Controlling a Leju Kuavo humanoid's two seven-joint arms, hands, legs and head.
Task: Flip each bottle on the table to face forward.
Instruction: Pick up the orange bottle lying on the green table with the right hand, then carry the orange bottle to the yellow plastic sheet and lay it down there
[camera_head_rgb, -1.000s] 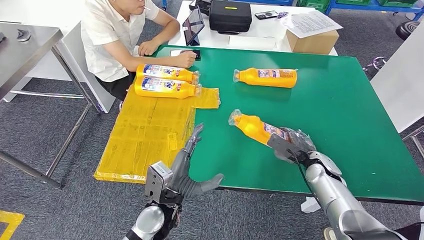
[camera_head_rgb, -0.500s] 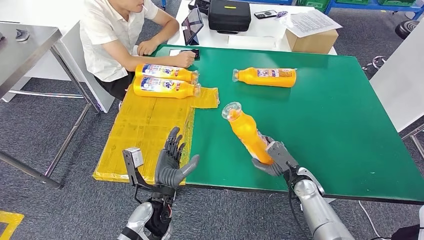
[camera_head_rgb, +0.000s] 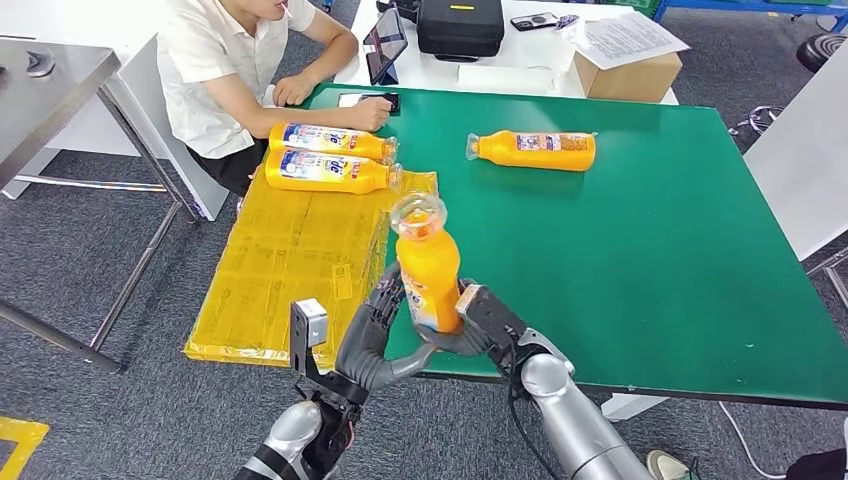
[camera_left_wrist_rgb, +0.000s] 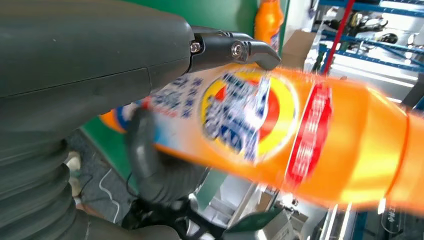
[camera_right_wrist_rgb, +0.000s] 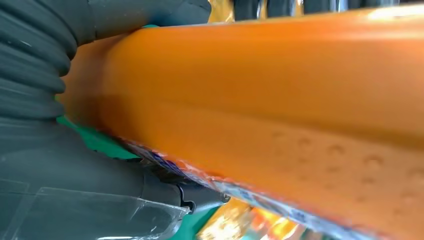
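Currently the orange plastic bottle with a clear cap (camera_head_rgb: 427, 262) stands upright above the green table's (camera_head_rgb: 650, 240) near edge, gripped low by the right hand (camera_head_rgb: 478, 322). Left hand (camera_head_rgb: 372, 335) closes its fingers on the label side, so both hold it.

One orange bottle (camera_head_rgb: 428, 265) is standing nearly upright above the surface's near edge, clear cap up. A second bottle (camera_head_rgb: 533, 150) is lying on its side toward the far edge. Two more (camera_head_rgb: 331, 143) (camera_head_rgb: 325, 172) are lying side by side at the left edge.
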